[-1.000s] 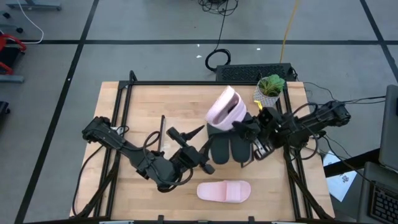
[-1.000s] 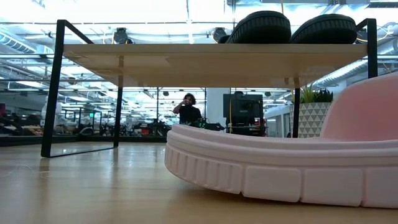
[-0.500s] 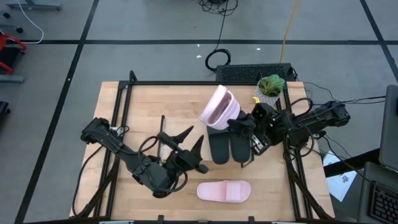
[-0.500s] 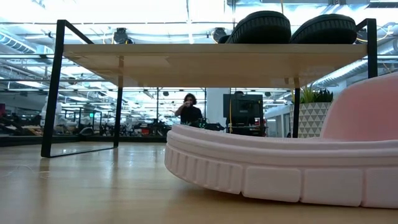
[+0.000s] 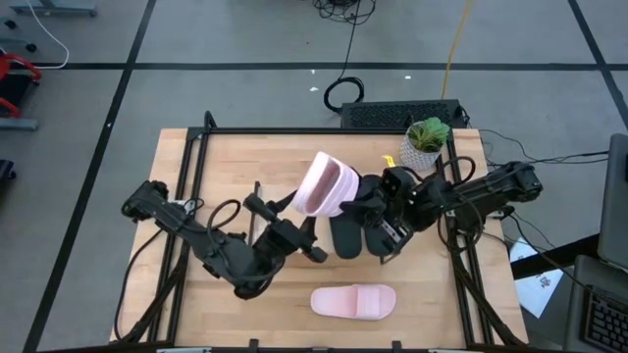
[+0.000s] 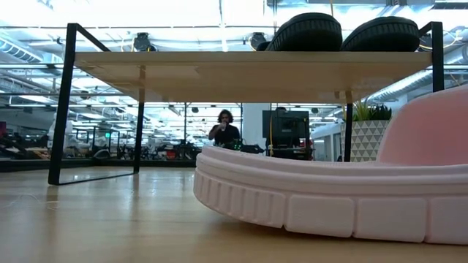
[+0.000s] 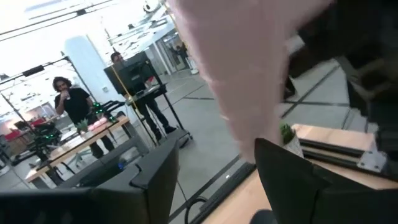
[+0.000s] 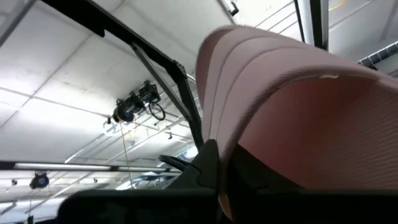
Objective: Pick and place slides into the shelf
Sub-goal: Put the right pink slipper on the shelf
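The right tool (image 5: 355,199) pinches 1 pink slide (image 5: 324,186) by its strap, up over the shelf (image 5: 226,167) beside 2 black slides (image 5: 354,233). It looks light, bendy foam, so the strap seems the best spot. The left tool (image 5: 297,224) is spread and holds nothing, and 1 more pink slide (image 5: 354,301) lies on the smooth wooden bench (image 5: 186,319), in a big bright room.

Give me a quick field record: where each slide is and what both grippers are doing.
black pair: on the shelf top, side by side
raised pink slide: lifted over the shelf, clamped by the right gripper
other pink slide: flat on the table, near front edge
left gripper: open, beside the raised pink slide, holding nothing
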{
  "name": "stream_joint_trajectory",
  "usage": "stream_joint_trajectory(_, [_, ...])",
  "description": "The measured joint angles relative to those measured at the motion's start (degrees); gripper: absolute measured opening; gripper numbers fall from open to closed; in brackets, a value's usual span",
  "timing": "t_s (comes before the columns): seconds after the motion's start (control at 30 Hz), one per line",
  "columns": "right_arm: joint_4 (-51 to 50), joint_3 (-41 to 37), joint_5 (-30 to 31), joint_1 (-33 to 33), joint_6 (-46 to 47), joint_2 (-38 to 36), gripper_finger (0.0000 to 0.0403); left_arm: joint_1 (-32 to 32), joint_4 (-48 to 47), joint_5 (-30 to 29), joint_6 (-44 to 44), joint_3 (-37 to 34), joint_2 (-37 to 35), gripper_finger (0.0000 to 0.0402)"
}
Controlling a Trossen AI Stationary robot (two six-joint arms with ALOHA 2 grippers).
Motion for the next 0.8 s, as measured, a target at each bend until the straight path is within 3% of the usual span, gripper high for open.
stream_joint_trajectory(0.3, [-1.5,0.5,-0.1,-0.5,-0.1,0.4,0.0000,-2.3,-0.2,-0.7,-3.0,0.0,0.1,0.0214])
stream_joint_trajectory(0.53, [-2.1,0.5,0.0,-0.6,-0.5,0.3,0.0000,-0.1,-2.9,6.9,-7.6,0.0,0.1,0.0214])
stream_joint_trajectory(0.8, [-3.0,0.5,-0.3,-1.0,1.1,0.3,0.0000,0.2,-5.3,7.8,-10.7,0.0,0.1,0.0214])
